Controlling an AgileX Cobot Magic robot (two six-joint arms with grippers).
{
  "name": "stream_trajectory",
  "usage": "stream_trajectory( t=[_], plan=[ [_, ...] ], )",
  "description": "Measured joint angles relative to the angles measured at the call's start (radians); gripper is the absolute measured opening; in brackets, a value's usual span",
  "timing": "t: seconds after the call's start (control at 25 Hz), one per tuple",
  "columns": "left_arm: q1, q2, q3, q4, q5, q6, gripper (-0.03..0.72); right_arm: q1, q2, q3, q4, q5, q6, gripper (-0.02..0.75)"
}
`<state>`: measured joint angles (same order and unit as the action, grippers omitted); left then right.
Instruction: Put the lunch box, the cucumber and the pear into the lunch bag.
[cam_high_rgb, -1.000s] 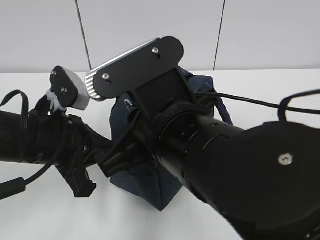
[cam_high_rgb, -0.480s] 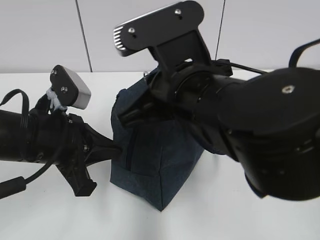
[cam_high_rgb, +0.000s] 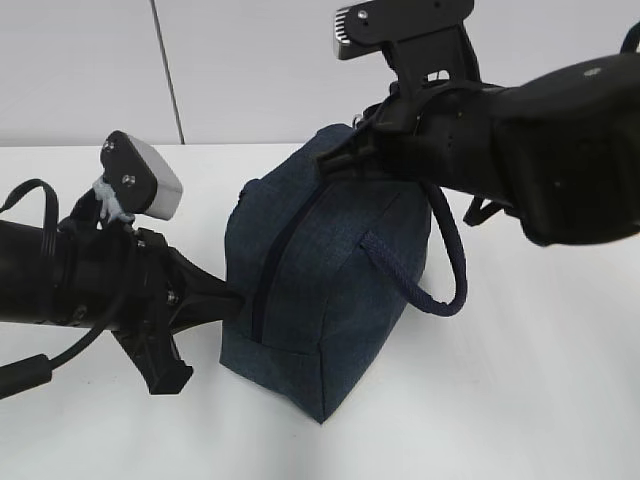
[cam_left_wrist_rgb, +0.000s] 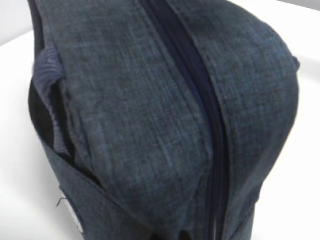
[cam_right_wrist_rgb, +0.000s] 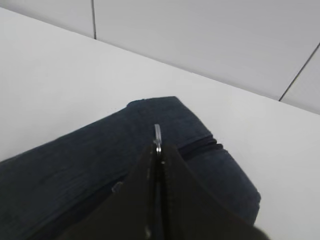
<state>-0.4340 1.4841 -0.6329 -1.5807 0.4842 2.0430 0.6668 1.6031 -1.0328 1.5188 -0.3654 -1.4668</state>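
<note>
- I see the lunch bag (cam_high_rgb: 325, 285) standing on the white table (cam_high_rgb: 520, 400), roughly centred, one corner turned toward the exterior camera.
- Its zipper (cam_left_wrist_rgb: 200, 100) runs shut along the top and down the near end; the left wrist view shows the two fabric edges meeting along it.
- One looped handle (cam_high_rgb: 440, 270) hangs down the bag's right side; another handle (cam_left_wrist_rgb: 47, 95) shows at the left edge of the left wrist view.
- My right gripper (cam_right_wrist_rgb: 158, 155) sits over the far top end of the bag, fingers pressed together on the metal ring pull (cam_right_wrist_rgb: 157, 135), which stands up between the tips.
- My left gripper (cam_high_rgb: 228, 297) is at the bag's near left end, at the foot of the zipper. Its tips touch the fabric, and they are together.
- Lunch box, cucumber and pear: I cannot see them in any view.
</note>
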Motion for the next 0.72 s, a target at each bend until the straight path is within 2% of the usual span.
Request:
stream_trajectory(
  t=[0.24, 0.48, 0.6, 0.72],
  plan=[
    [0.0, 0.0, 0.0, 0.003, 0.0, 0.0, -0.023, -0.159, 0.115, -0.127, 0.027, 0.116, -0.021, 0.006],
    [0.0, 0.0, 0.0, 0.003, -0.001, 0.0, -0.023, -0.38, 0.286, -0.223, 0.257, 0.402, -0.013, 0.006],
    [0.0, 0.0, 0.0, 0.003, -0.003, 0.0, -0.023, -0.454, 0.351, -0.234, 0.285, 0.544, 0.069, 0.006],
    [0.0, 0.0, 0.0, 0.003, -0.008, -0.002, -0.023, -0.483, 0.361, -0.234, 0.285, 0.611, 0.099, 0.007]
  ],
)
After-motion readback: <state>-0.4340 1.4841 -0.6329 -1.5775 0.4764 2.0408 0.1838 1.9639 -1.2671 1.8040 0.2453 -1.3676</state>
